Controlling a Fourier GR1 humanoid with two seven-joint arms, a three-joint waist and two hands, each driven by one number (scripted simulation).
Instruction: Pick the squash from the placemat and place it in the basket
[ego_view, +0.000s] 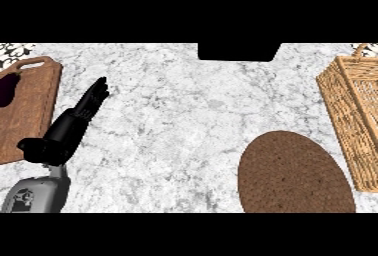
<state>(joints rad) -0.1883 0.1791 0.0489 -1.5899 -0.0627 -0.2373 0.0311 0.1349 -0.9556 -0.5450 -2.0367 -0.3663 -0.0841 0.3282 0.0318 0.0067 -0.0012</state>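
A round brown placemat (294, 174) lies on the marble counter at the lower right, and nothing shows on it. A wicker basket (353, 120) stands at the right edge, partly cut off by the view. No squash is visible anywhere. My left hand (74, 125) rests at the left with fingers straight, pointing up and away, holding nothing. My right hand does not show.
A wooden cutting board (33, 100) lies at the far left with a dark purple eggplant (7, 89) on it at the view's edge. A dark object (238, 51) sits at the counter's far edge.
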